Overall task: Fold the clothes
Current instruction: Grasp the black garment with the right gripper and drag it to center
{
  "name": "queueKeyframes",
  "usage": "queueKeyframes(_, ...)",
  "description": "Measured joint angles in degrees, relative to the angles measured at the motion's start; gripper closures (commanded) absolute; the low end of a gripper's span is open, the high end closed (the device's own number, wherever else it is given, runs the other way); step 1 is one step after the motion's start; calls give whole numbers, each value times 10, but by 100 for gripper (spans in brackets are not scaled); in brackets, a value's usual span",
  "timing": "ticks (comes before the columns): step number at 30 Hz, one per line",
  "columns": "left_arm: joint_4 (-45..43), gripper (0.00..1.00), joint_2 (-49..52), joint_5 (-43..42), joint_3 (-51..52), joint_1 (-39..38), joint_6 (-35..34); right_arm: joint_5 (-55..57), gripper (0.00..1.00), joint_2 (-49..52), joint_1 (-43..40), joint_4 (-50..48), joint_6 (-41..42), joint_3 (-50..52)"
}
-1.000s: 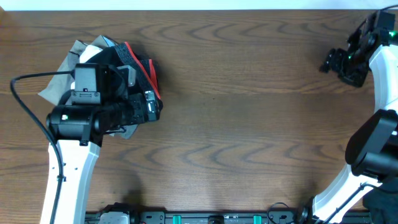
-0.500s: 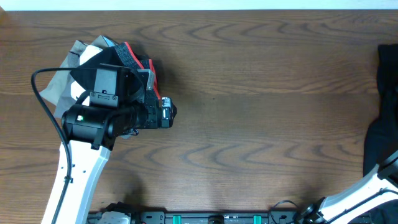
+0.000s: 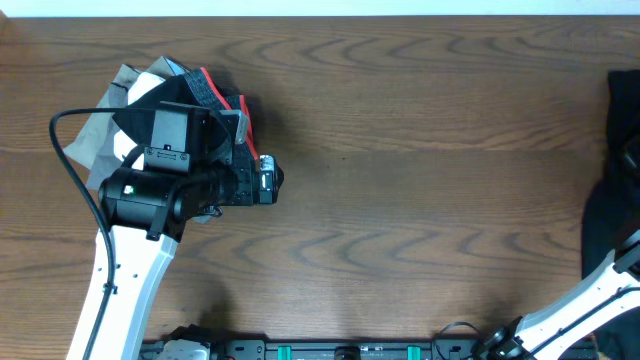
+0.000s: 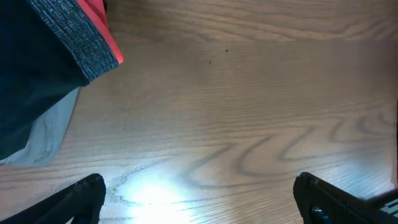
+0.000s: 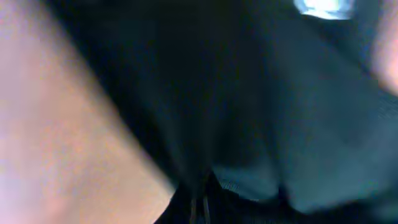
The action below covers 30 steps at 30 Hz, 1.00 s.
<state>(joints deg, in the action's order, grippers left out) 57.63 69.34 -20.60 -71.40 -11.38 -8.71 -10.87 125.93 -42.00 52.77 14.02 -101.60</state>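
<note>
In the right wrist view the black shirt (image 5: 249, 106) fills most of the blurred frame. Its folds run down into my right gripper (image 5: 200, 208), whose jaws are shut on the thin fabric. A small white patch (image 5: 324, 6) shows on the shirt at the top. In the overhead view a black shape (image 3: 625, 120) at the right edge looks like the same shirt, and the right gripper itself is hidden there. My left gripper (image 4: 202, 205) is open above bare wood, just right of the pile of clothes, with nothing between its fingers (image 4: 87, 198). The overhead view shows this gripper (image 3: 266, 181) too.
A pile of garments (image 3: 160, 90) lies at the back left: grey cloth, a black piece with a grey ribbed band (image 4: 87, 43) and a red layer (image 3: 245, 125). The left arm (image 3: 150, 195) lies over it. The right arm's white link (image 3: 590, 300) crosses the front right corner.
The right arm swung from the back right out past the right edge and its jaws shut on black fabric. The left arm shifted a little to the right, then stayed still.
</note>
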Motion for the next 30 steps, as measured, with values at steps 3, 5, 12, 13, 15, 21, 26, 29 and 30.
queueKeyframes(3, 0, 2, 0, 0, 0, 0, 0, -106, 99, -31, 28, -5, -34, 0)
queueKeyframes(5, -4, 2, 0, 0, 0, 0, 0, -153, 99, -62, 59, -3, -54, 0)
queueKeyframes(12, -16, 2, 0, 0, 0, 0, 0, -233, 99, -139, 261, 44, -122, -5)
queueKeyframes(13, -17, 2, 0, 0, 0, 0, 0, -235, 99, -137, 294, 52, -128, -5)
queueKeyframes(15, -18, 2, 0, 2, 0, 0, 0, -229, 98, -128, 362, 69, -141, -5)
queueKeyframes(21, -19, 2, 0, 28, 0, 0, 0, -147, 96, -108, 544, 115, -198, -4)
queueKeyframes(26, -19, 2, 0, 37, 0, 0, 2, -37, 84, -108, 595, 97, -195, -4)
queueKeyframes(29, -19, 2, 0, 41, 0, 0, 2, -2, 79, -108, 561, 75, -169, -4)
queueKeyframes(30, -19, 2, 0, 42, 0, 0, 2, 2, 78, -108, 539, 64, -154, -4)
